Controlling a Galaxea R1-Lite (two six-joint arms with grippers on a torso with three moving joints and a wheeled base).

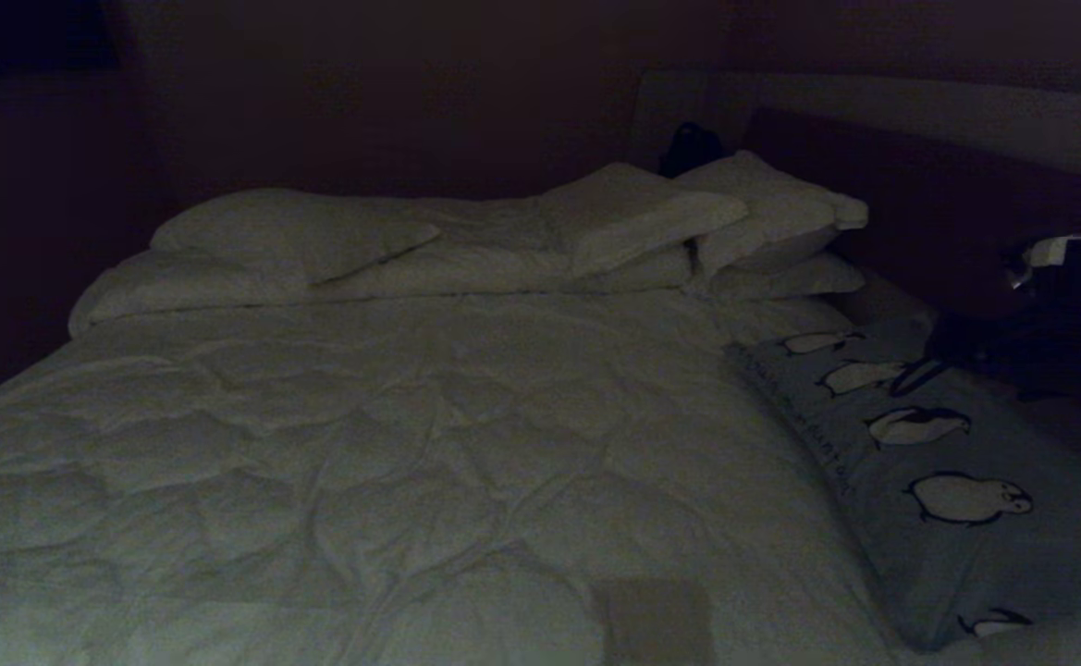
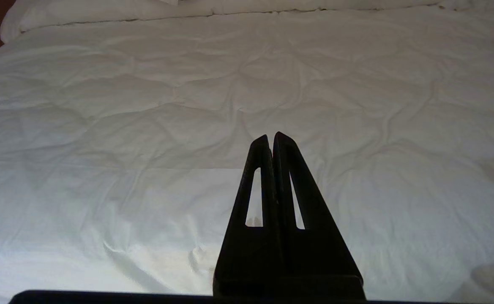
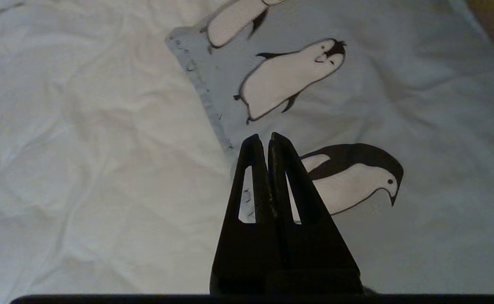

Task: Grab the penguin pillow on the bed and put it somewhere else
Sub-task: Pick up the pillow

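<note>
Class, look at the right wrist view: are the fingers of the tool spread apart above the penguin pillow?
No: the right tool has its fingers pressed together over the penguin pillow.

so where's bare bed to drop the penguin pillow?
Free: the wide middle and left of the duvet, between the white pillows at the head and the penguin pillow on the right edge. Crowded: the head end, with stacked pillows, and the right strip, where the shut right gripper hangs.
</note>
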